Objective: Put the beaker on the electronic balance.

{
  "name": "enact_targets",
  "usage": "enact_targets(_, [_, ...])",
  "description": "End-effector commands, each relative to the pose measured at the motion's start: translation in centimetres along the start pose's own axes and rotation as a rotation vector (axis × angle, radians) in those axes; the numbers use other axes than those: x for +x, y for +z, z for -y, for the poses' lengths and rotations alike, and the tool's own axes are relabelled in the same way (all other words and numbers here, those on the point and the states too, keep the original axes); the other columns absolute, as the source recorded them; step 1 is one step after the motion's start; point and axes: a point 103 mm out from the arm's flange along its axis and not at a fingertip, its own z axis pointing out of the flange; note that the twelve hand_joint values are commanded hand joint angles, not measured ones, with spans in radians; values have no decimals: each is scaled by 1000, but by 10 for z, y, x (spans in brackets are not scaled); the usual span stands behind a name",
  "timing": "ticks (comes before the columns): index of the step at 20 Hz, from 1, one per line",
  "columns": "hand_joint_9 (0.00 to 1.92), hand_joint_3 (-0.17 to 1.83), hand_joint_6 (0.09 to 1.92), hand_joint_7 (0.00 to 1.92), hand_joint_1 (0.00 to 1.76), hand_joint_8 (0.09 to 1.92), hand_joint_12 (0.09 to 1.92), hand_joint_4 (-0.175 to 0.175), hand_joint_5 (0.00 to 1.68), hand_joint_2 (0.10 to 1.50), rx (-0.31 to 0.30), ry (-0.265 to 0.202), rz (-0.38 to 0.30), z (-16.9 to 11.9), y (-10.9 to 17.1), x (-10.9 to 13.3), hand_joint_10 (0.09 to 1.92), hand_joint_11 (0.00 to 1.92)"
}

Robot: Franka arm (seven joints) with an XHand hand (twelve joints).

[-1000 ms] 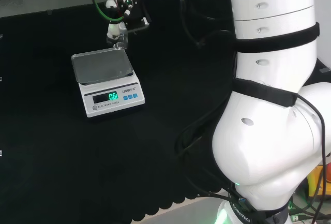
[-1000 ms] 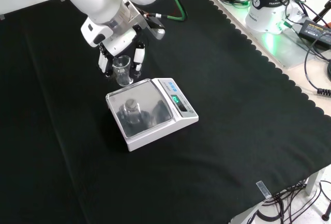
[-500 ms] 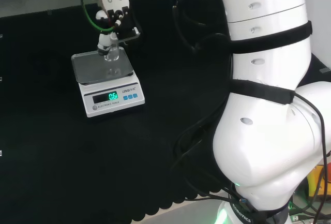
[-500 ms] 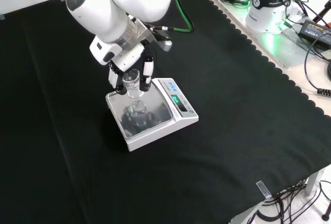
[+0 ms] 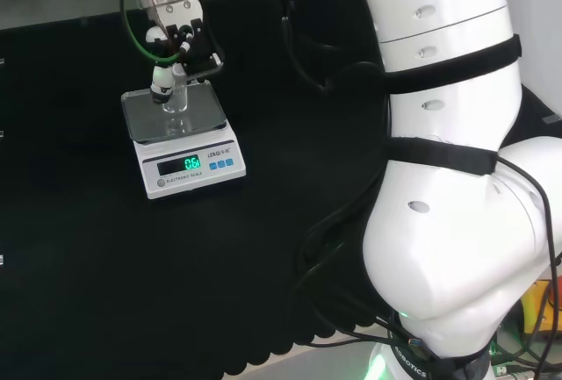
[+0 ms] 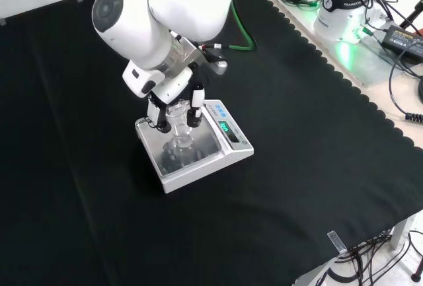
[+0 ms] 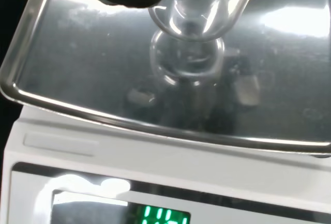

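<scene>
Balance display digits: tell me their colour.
Green, on the electronic balance; the digits show best in the head view.

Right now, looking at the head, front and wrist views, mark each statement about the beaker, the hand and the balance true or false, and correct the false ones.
1. The hand holds the beaker between its fingers. True.
2. The beaker is over the balance's metal pan. True.
3. The beaker lies on its side on the black cloth. False: it is upright, held above the pan.
4. The balance's display is dark. False: green digits are lit.
5. The balance stands on bare wood. False: it stands on the black cloth.
</scene>
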Motion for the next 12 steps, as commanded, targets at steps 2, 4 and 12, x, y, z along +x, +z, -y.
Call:
enact_targets(2, [1151,-175,742,788,1058,830,705,-175,760,1243,12,-13,4,7,10,-9,394,1326])
enact_targets(4, [1147,-175,742,786,1057,830,705,-175,760,1243,13,-14,6,9,12,-11,393,1321])
enact_targets(12, [1050,-175,731,768,1028,822,858,-175,752,1239,-6,-16,18,10,21,-10,475,1139])
